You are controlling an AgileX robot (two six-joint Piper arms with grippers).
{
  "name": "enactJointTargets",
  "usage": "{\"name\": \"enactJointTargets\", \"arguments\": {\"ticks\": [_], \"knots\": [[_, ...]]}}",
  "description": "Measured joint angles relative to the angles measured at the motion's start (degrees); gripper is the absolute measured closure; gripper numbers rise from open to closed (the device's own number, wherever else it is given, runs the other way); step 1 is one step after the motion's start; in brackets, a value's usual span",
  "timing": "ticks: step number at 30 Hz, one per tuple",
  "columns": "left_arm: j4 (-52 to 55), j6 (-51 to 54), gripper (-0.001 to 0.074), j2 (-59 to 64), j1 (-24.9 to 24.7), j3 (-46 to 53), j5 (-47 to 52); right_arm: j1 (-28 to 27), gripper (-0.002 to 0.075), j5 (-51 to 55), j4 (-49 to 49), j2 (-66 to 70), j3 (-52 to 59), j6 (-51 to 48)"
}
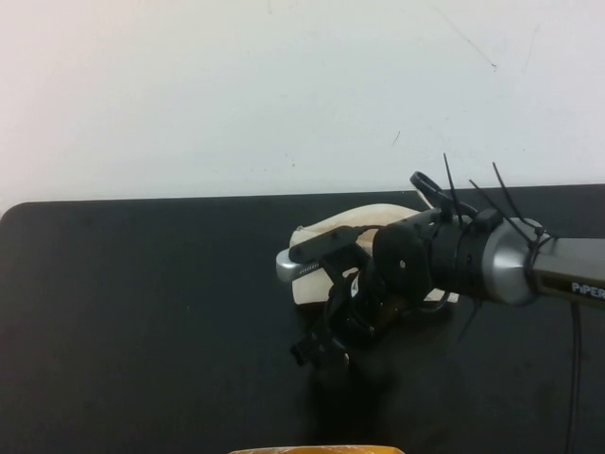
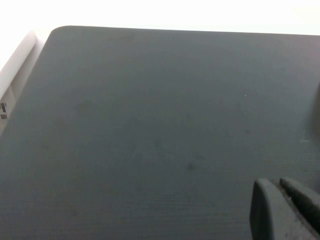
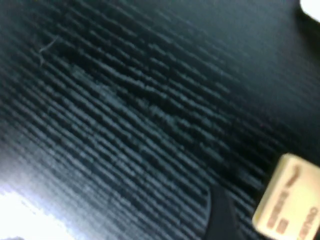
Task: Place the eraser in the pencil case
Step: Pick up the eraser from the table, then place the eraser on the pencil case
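The pencil case [image 1: 326,236] is a cream-white pouch lying on the black table [image 1: 142,303], mostly hidden behind my right arm. My right gripper [image 1: 319,352] hangs low over the table just in front of the pouch. In the right wrist view the pale yellow eraser [image 3: 290,200] with dark print lies on the table beside one dark finger [image 3: 220,217], with a thin gap between them; the gripper is open. The eraser is hidden in the high view. My left gripper [image 2: 280,192] is shut and empty over bare table, out of the high view.
A yellow-orange edge [image 1: 317,450] shows at the table's near edge. A white wall rises behind the table. The table's left half [image 1: 142,303] holds nothing. A white ledge [image 2: 17,65] borders the table corner in the left wrist view.
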Motion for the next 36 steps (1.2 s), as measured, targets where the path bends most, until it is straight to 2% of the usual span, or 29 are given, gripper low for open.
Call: {"name": "enactJointTargets", "arguments": {"ticks": [3,10,21,24,30,36], "knots": [[0.0,0.0,0.0738,0.0,0.0,0.0,0.0,0.0,0.036,-0.16,-0.26,1.03,-0.12,-0.01],[0.0,0.0,0.0738,0.0,0.0,0.0,0.0,0.0,0.0522,0.07,-0.24,1.53,-1.06,-0.12],[0.0,0.0,0.0738,0.0,0.0,0.0,0.0,0.13,0.0525,14.74,3.12,-4.56,-13.66,-9.76],[0.0,0.0,0.0738,0.0,0.0,0.0,0.0,0.13,0.0525,16.23,-2.07,-8.27,-16.9,-10.11],[0.0,0.0,0.0738,0.0,0.0,0.0,0.0,-0.58,0.0526,16.37,-18.85,-10.71,-17.9,-7.38],[0.0,0.0,0.0738,0.0,0.0,0.0,0.0,-3.27,0.0526,15.21,-22.39,-6.54,-17.9,0.8]]}}
